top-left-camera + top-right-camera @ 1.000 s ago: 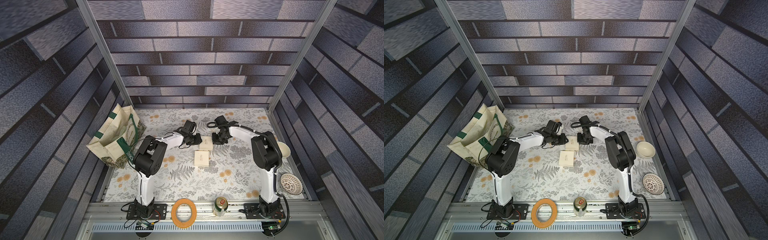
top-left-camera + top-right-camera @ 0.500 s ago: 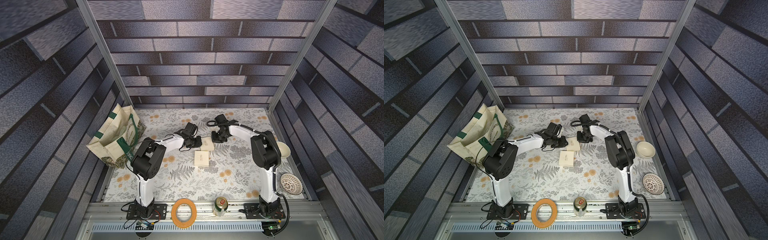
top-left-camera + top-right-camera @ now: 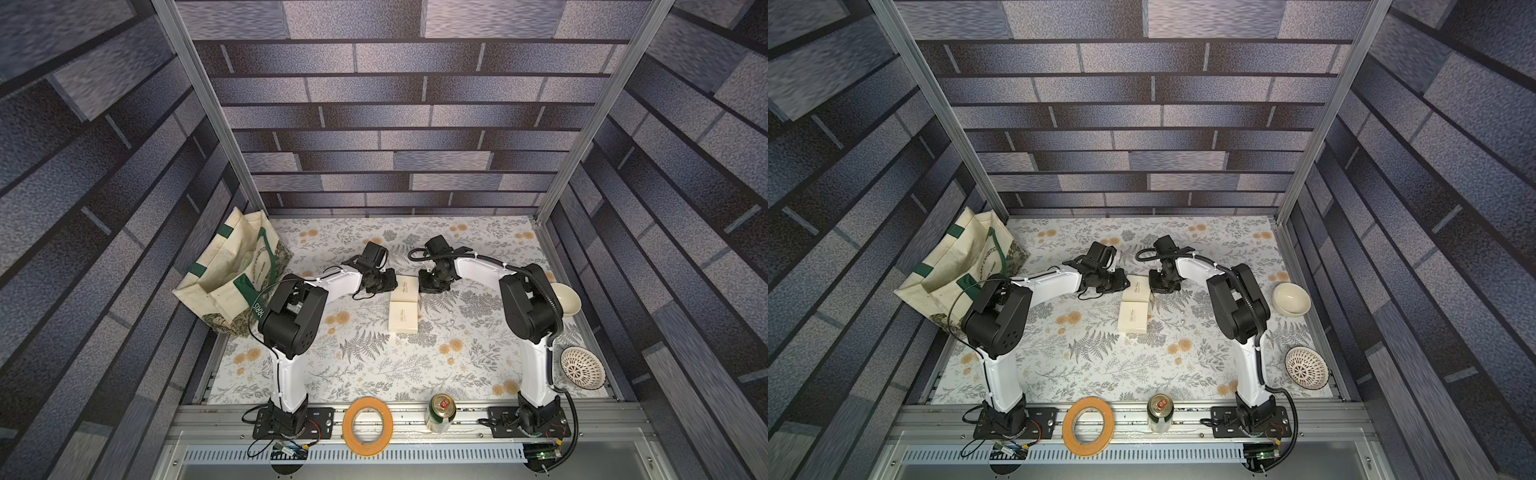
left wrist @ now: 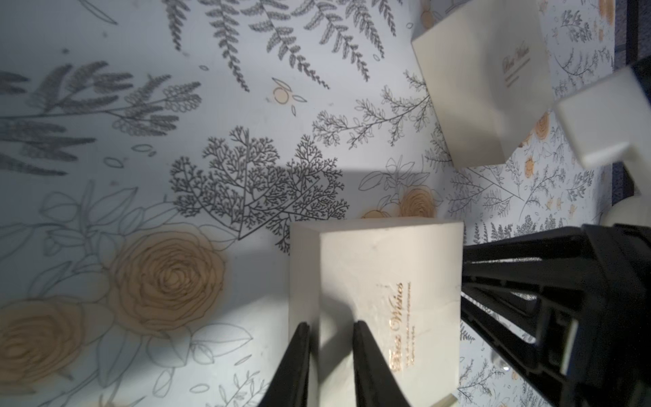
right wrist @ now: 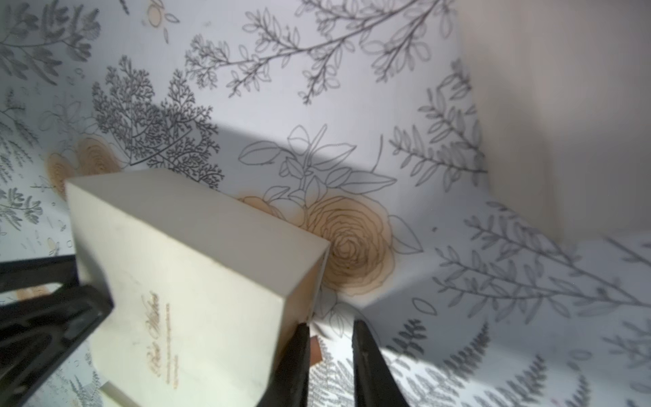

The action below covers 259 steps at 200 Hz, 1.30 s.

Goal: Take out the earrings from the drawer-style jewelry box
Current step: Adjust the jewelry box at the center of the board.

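- The far box (image 3: pixel 405 286) sits mid-table between both grippers, with the near box (image 3: pixel 403 318) just in front of it, touching or almost touching.
- The left gripper (image 4: pixel 330 324) is at the far box's left end. Its jaws are a narrow gap apart and straddle the left top edge, with nothing clearly clamped.
- The right gripper (image 5: pixel 329 326) is at the far box's right end. Its jaws are also a narrow gap apart, and a small brown tab (image 5: pixel 316 352) sits in the gap close to one finger. The gap is wider than the tab, so I see no pinch.
- Key relation: the tab end faces right, toward the right gripper, so the pull probably runs left to right. The right arm is placed to pull and the left to brace.
- The far box looks near square from above, so its long axis is hard to call.
- Earrings: a tiny shiny bead (image 4: pixel 504 368) lies on the cloth just right of the far box, by the right gripper, and is likely one of them.
- Both boxes look shut from above, so I cannot tell whether more earrings are inside.
- Other containers:
  - The tote bag (image 3: pixel 232 274) at far left is open, but its contents are unclear.
  - The cream bowl (image 3: pixel 565 299) on the right looks empty.
  - The patterned bowl (image 3: pixel 582 368) at near right is upright.
- A can (image 3: pixel 440 413) and a tape roll (image 3: pixel 347 426) stand on the near rail.
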{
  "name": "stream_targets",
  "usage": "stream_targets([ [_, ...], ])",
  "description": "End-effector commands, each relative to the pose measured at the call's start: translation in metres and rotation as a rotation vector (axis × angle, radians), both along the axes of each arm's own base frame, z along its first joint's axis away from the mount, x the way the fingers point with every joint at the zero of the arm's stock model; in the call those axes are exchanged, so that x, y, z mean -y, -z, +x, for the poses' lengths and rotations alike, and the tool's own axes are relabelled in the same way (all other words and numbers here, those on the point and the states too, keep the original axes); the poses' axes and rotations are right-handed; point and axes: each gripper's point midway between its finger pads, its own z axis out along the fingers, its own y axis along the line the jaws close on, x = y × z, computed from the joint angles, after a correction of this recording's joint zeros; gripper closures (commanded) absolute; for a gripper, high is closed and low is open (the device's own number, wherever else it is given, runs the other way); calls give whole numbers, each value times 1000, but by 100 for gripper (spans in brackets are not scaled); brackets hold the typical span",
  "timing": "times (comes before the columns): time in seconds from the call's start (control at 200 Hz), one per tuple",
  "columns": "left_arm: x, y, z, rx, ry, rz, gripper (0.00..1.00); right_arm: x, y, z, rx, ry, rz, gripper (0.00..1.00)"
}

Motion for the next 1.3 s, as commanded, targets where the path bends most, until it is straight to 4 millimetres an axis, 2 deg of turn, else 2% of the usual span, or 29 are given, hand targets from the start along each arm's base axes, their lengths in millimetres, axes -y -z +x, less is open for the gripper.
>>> stream_targets([
  [0.0,4,-10,-12,-2,45,-13,76,-31,-30,-3,48,-54,113,76],
  [0.145,-3,-16,-11,17,38,8,76,-25,-26,-5,52,-53,78,74],
  [0.155,-4,-17,-11,20,38,9,76,-25,-37,-3,76,-54,87,74],
  [0.165,-5,-17,-11,20,36,10,76,-24,-41,-3,83,-53,87,74],
  [0.225,-6,-20,-10,21,37,6,76,-20,-42,-4,95,-54,71,73],
  [0.456,-1,-3,-16,-37,52,-4,76,-11,-55,-5,132,-46,50,71],
  [0.671,9,-4,-20,-32,62,-6,76,-8,-54,-8,119,-42,45,70],
  [0.867,8,-8,-22,-26,62,1,76,-3,-54,-9,119,-31,36,70],
  [1.082,-11,-33,-11,41,9,62,76,18,-53,-14,112,31,21,70],
  [1.292,-1,-75,1,107,33,3,75,36,-47,-15,98,84,7,70],
])
